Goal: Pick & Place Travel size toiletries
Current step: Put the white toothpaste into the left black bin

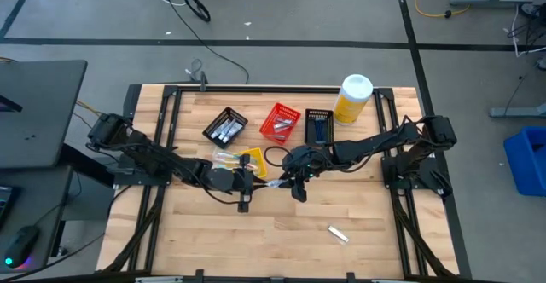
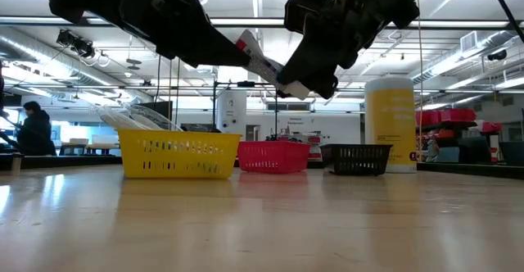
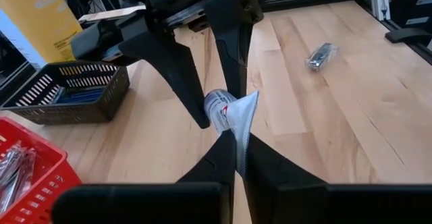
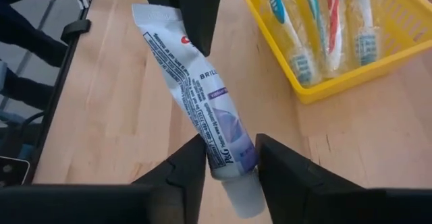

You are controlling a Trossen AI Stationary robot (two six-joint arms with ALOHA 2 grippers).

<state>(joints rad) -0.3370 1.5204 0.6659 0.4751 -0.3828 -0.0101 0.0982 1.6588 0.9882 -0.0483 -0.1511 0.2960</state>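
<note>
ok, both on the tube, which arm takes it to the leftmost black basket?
Left, probably. Left gripper pinches the toothpaste tube by its crimp, and that black basket lies on its side; right gripper holds the cap end.

From my remote seat: yellow basket (image 1: 253, 158) sits mid-table, black basket (image 1: 225, 125) at its 11 o'clock, red basket (image 1: 280, 121) at 1, second black basket (image 1: 318, 126) and big yellow bottle (image 1: 351, 100) toward 2.
</note>
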